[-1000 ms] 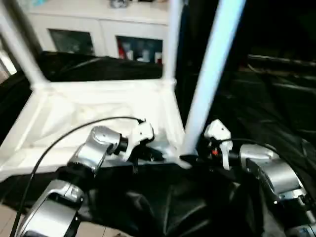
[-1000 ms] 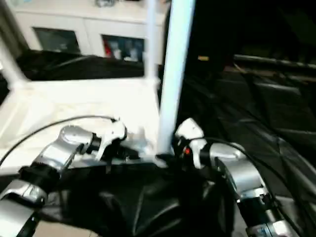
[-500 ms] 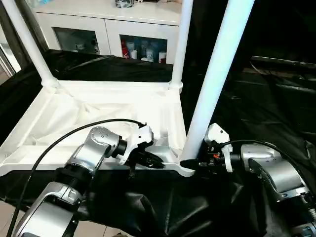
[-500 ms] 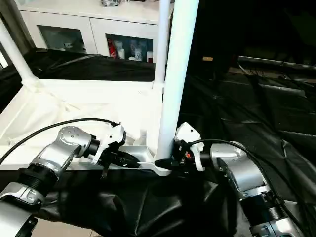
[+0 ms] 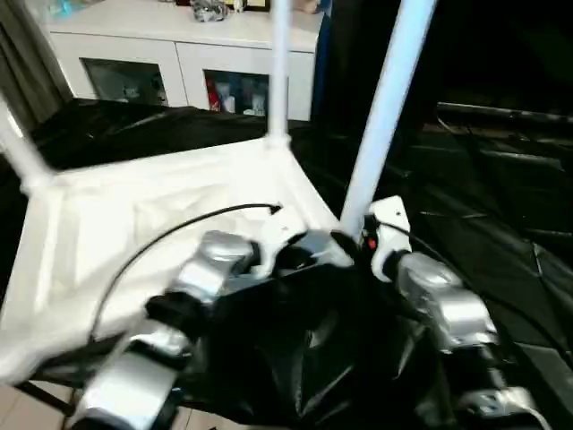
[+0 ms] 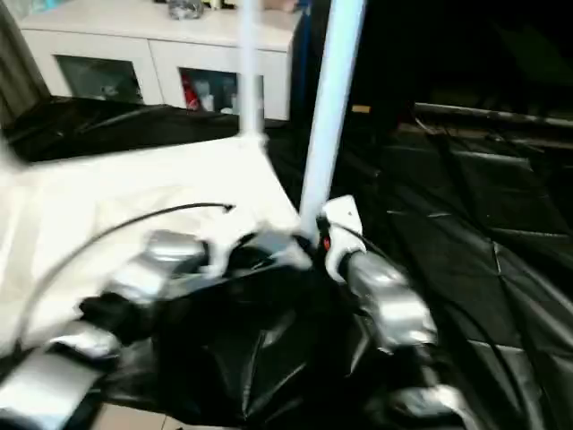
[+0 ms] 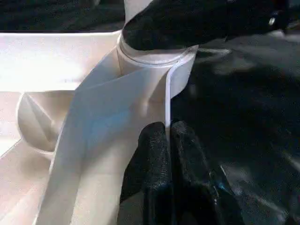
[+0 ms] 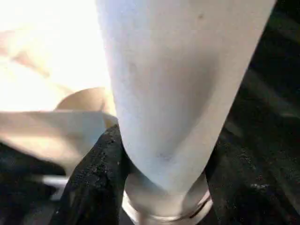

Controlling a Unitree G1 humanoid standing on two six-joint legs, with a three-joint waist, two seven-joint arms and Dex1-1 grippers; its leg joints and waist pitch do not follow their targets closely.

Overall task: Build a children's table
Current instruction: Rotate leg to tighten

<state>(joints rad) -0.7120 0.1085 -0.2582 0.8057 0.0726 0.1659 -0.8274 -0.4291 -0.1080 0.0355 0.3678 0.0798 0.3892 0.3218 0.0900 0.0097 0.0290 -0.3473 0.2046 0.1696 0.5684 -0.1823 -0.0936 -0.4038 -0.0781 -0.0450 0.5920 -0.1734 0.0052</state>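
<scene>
The children's table lies upside down, its white top (image 5: 134, 215) on black cloth. Three white legs rise from it: the near-corner leg (image 5: 380, 116), a far one (image 5: 278, 72) and one at the far left (image 5: 18, 152). My right gripper (image 8: 164, 187) is shut on the near leg just above its socket, a black finger (image 8: 93, 178) on each side. My left gripper (image 7: 168, 136) is shut on the top's thin rim (image 7: 166, 98) right beside that corner socket. In the left eye view the two grippers (image 5: 309, 251) (image 5: 354, 242) meet at this corner.
A white cabinet (image 5: 134, 63) with glass doors stands behind the table. Black cloth (image 5: 483, 224) covers the surface to the right and in front. A black cable (image 5: 179, 228) arcs over my left forearm.
The right gripper's fingers have closed in on the near leg's base. The table has turned, while both grippers stay at the same corner of the top.
</scene>
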